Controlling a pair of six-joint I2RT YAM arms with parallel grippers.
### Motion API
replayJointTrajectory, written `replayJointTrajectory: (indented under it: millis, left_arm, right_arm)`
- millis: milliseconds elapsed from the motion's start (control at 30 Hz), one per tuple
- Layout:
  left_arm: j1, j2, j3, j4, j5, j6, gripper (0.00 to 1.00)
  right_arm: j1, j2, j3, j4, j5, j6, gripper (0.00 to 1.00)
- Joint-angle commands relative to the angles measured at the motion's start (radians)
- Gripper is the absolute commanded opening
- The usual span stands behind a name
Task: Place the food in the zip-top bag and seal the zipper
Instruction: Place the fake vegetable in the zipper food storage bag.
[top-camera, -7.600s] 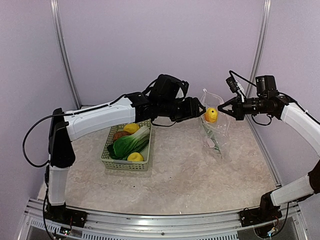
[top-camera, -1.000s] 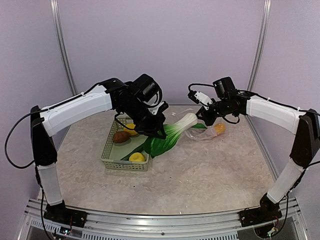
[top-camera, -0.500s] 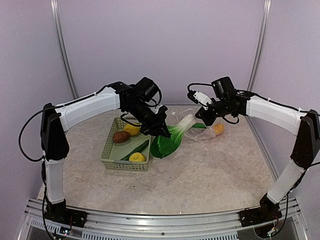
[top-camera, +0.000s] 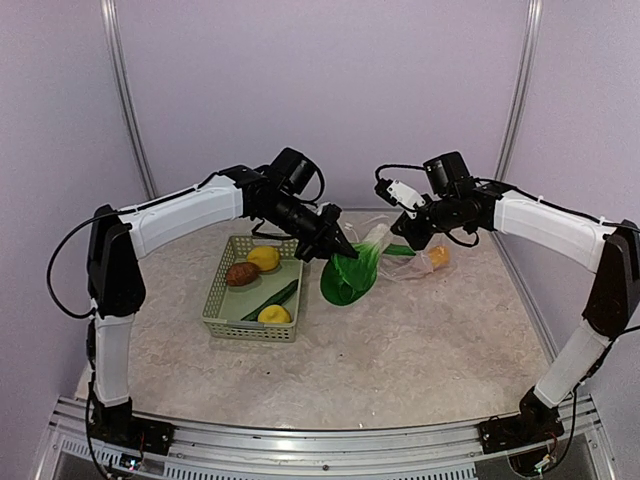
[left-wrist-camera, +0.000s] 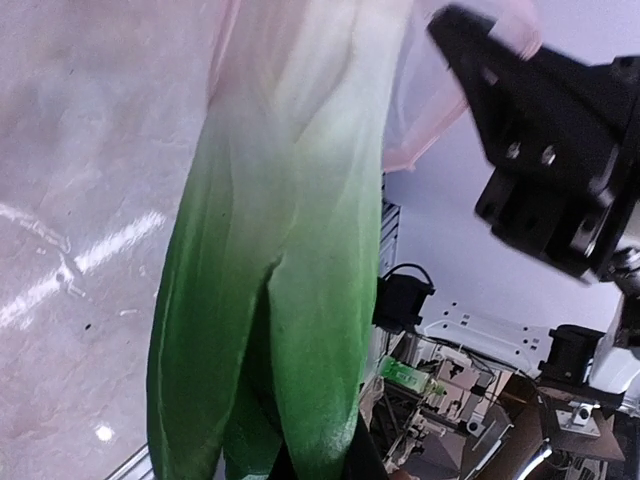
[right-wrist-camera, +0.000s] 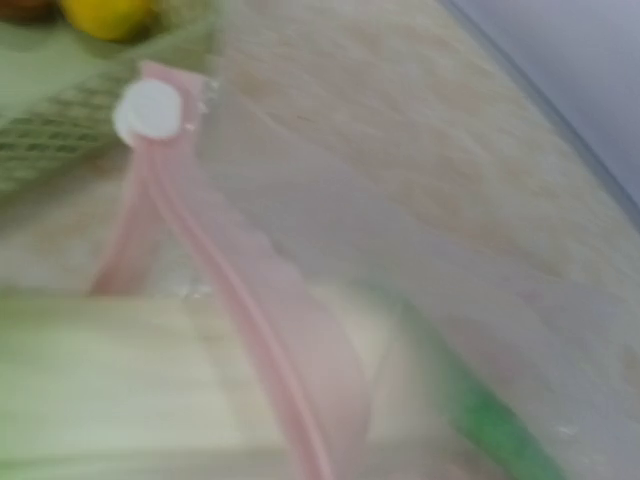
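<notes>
At the left, a pale green basket (top-camera: 245, 329) stands on the counter (top-camera: 400, 350). It holds a brown piece (top-camera: 242, 273), two lemons (top-camera: 263, 258) (top-camera: 273, 314) and a long cucumber (top-camera: 278, 295).

Just right of the basket, the left pincer (top-camera: 343, 252) is pressed together on the green leaf end of a bok choy (top-camera: 352, 278). The bok choy is tilted, with its white stem pointing up and to the right, to the mouth of the zip-top bag (top-camera: 420, 268).

The right pincer (top-camera: 408, 240) is closed and pinches the bag at its mouth edge. In the right wrist view the pink zipper (right-wrist-camera: 250, 330) crosses over the pale stem. The rest of the bag lies on the counter at the right, and a yellow-orange fruit (top-camera: 438, 257) is inside it.
</notes>
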Motion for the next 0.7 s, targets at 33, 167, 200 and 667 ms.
replayJointTrajectory:
  millis: [33,167,200,667]
  left_arm:
    - [0.035,0.033,0.008,0.324,0.038,-0.186,0.00]
    - [0.032,0.058,0.025,0.334,0.048,-0.210,0.00]
    - [0.032,0.060,0.022,0.345,0.041,-0.219,0.00]
    - [0.068,0.210,0.076,0.609,-0.081,-0.434,0.07]
  right_arm:
    - [0.066,-0.056,0.003,-0.046,-0.098,0.009,0.00]
    - [0.062,-0.060,0.026,-0.044,0.004,0.019,0.00]
    - [0.059,-0.063,0.031,-0.045,-0.002,0.016,0.00]
    - [0.058,-0.070,0.081,-0.144,-0.446,0.034,0.00]
